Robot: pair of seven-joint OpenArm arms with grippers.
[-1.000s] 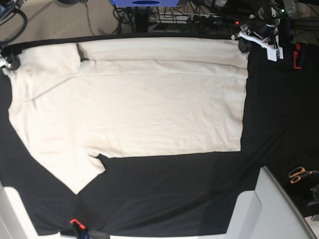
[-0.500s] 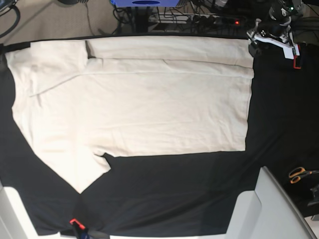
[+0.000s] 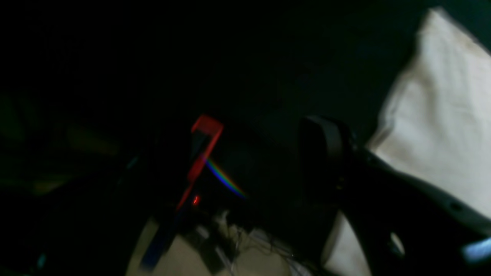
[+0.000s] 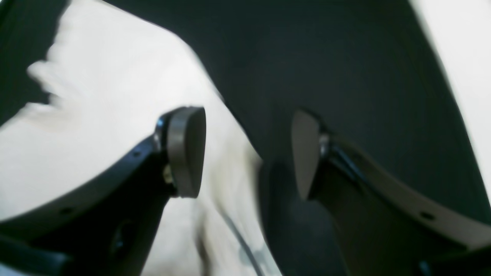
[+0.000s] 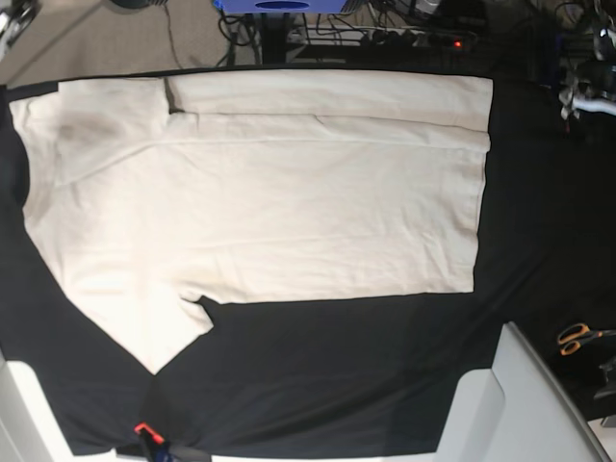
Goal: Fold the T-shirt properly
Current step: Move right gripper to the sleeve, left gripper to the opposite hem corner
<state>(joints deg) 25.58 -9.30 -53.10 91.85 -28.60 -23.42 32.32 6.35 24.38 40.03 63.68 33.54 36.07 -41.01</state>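
The cream T-shirt lies spread flat on the black table cloth, its far edge folded over in a strip and one sleeve pointing to the front left. My left gripper is off the shirt past the far right corner. In the left wrist view it looks open and empty, with one dark finger showing and the shirt to the right. My right gripper is open and empty, one pad over the shirt's edge, the other over black cloth. In the base view it barely shows at the top left.
Pale grey-white panels stand at the front right and front left. Orange scissors lie at the right edge. A red clamp sits at the front edge, another near the left gripper. Cables run behind the table.
Both grippers have let go of the shirt's far corners and drawn outward, the left one to the right, the right one to the top left. The shirt shifted slightly right and lies flat.
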